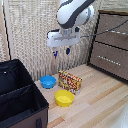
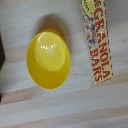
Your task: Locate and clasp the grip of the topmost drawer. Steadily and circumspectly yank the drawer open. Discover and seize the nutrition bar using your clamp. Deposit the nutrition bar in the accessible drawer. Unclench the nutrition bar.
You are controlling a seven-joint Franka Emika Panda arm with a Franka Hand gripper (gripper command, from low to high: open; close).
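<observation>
While the gripper (image 1: 61, 52) hangs high above the wooden table (image 1: 100, 95), fingers spread and holding nothing, the nutrition bar (image 1: 70, 80) stands on its edge off to one side below it, beside the blue bowl (image 1: 48, 81) and the yellow bowl (image 1: 64, 98). At the exterior view's right, the topmost drawer (image 1: 113, 29) sits shut.

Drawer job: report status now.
Gripper open, empty, high above the table. Top drawer shut. Granola box on the table beside blue bowl and yellow bowl.
</observation>
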